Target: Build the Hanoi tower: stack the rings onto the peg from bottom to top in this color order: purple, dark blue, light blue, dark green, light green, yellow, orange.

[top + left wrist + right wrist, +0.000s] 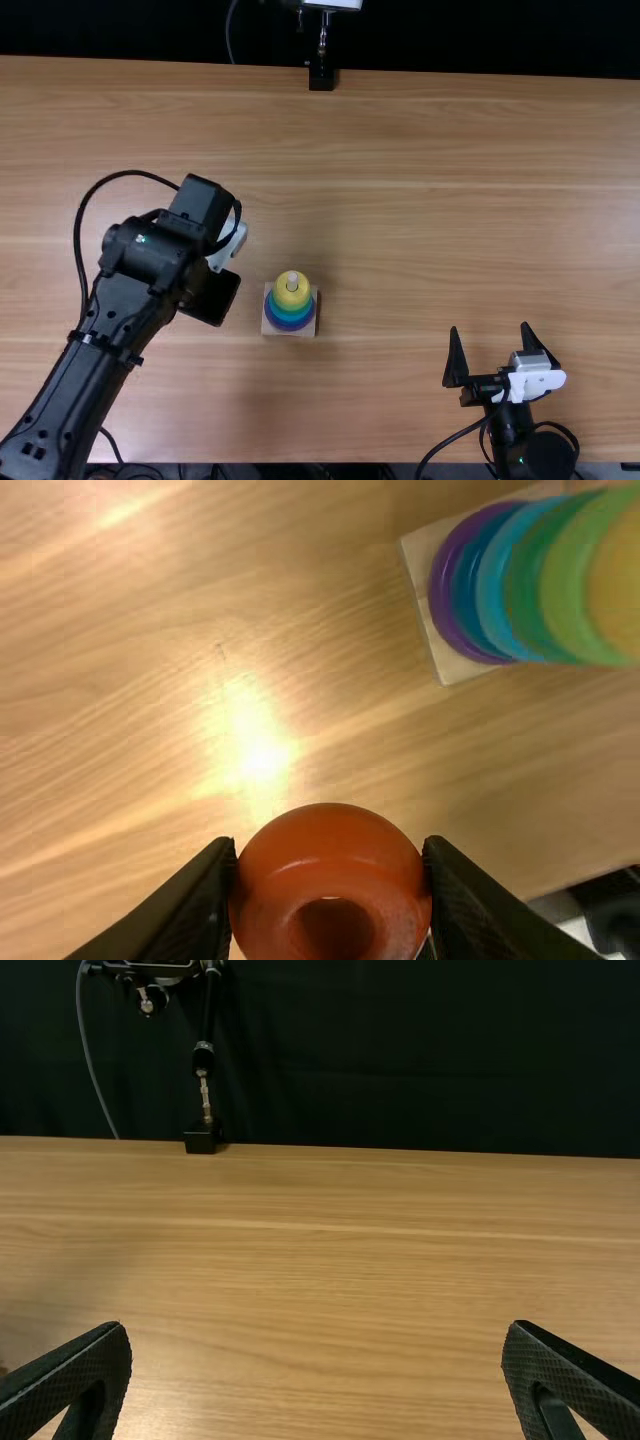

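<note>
One to go: your left hand (330, 850) grips the orange ring (385, 875), right hand (316, 1332) open; centre its hole squarely over the peg (292, 280), then lower.

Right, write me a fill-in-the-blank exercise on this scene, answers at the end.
Of the seven task colors, the ring held by the left end effector is ____.
The bottom ring on the peg is ____.
The top ring on the peg is ____.
The right end effector is not shut but ____.

Missing words: orange; purple; yellow; open.
</note>
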### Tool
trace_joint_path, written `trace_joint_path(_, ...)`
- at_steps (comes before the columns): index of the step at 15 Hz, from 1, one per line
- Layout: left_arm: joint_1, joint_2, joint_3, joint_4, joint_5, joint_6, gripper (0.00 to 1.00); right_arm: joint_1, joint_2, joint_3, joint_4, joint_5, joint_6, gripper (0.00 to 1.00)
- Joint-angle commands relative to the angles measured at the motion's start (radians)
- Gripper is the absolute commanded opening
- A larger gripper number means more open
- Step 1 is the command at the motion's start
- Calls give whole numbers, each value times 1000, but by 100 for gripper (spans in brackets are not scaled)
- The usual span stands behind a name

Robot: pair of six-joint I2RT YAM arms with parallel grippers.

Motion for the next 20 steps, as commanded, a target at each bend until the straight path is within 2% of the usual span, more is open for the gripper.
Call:
trace_joint_path(1, -1, 44, 89, -40, 7, 1, 0, -14, -13, -9, 6, 0, 1, 100)
trace_joint_path(3, -8, 83, 195, -101, 7, -27, 0, -14, -13, -9, 6, 0, 1, 100)
trace_joint_path(5, -45, 135, 296, -128, 7, -68, 0, -14, -13, -9, 6, 0, 1, 100)
trace_joint_path(8, -87, 193, 413, -130, 9, -75, 0, -14, -13, -9, 6, 0, 1, 100)
trace_joint_path(9, -102, 207, 440, -130, 7, -95, 0, -14, -13, -9, 6, 0, 1, 100)
trace_joint_path(11, -131, 225, 466, -130, 7, -154, 0, -14, -13, -9, 6, 0, 1, 100)
trace_joint_path(16, -192, 273, 506, -130, 7, -167, 0, -14, -13, -9, 6, 0, 1, 100)
trace_joint_path(19, -223, 284, 506, -130, 7, -226, 0, -14, -13, -9, 6, 0, 1, 100)
trace_joint_path(20, -234, 284, 506, -130, 7, -231, 0, -14, -13, -9, 6, 0, 1, 100)
